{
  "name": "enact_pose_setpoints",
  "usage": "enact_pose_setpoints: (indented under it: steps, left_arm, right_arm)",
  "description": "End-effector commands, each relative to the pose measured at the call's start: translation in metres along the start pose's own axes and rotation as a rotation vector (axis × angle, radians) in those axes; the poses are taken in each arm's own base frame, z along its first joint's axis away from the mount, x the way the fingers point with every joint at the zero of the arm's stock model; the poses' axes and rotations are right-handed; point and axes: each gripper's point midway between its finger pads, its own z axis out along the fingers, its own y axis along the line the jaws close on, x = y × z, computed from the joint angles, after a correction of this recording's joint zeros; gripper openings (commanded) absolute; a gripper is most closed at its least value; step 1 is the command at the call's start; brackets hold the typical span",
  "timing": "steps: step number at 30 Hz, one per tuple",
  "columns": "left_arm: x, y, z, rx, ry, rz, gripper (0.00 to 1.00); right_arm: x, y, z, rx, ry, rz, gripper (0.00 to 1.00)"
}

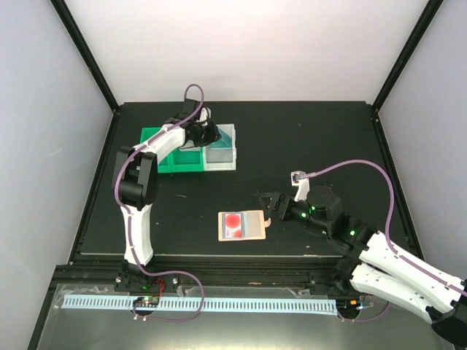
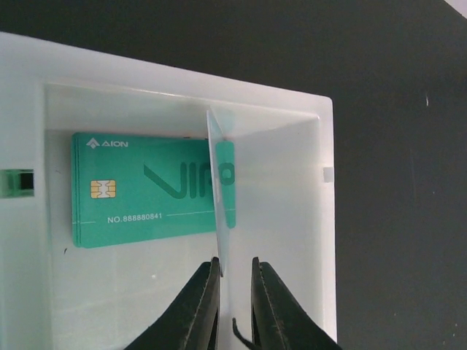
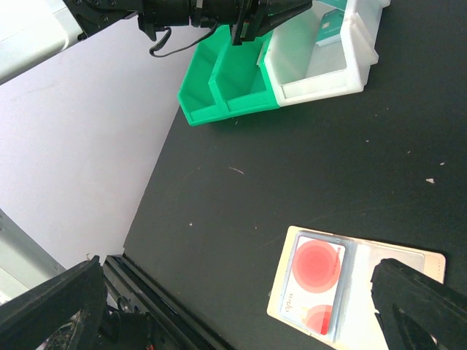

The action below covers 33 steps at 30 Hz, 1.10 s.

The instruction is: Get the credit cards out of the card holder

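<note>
Your left gripper (image 2: pixel 233 268) is letting go of a pale card (image 2: pixel 216 182), edge-on above the teal card (image 2: pixel 139 193) in the white bin (image 2: pixel 292 240); your right gripper (image 1: pixel 264 207) gapes beside the card holder (image 1: pixel 254 226).

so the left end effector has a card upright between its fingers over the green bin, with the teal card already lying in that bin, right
Not quite, the bin's colour is wrong. The left wrist view shows the left end effector with the card upright between its fingers over the white bin, and the teal card is already lying flat in that bin.
</note>
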Motion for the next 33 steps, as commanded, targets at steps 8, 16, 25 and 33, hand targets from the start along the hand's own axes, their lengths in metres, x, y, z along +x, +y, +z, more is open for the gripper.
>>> enact_pose_setpoints:
  steps: [8,16,25,33]
  left_arm:
    - [-0.019,-0.006,0.001,-0.025,-0.028,0.041,0.20]
    - [-0.025,-0.004,0.002,-0.053,-0.032,0.061,0.25]
    - [-0.029,-0.005,-0.002,-0.064,-0.035,0.075,0.33]
    - [-0.039,-0.016,-0.018,-0.062,-0.053,0.105,0.43]
  right_arm:
    - [-0.002,-0.006,-0.003,0.024,-0.027,0.011,1.00]
    - [-0.002,-0.008,-0.002,0.030,-0.028,0.015,1.00]
    - [-0.002,-0.007,-0.004,0.027,-0.031,0.021,1.00]
    - [-0.001,-0.009,-0.006,0.025,-0.029,0.033,1.00]
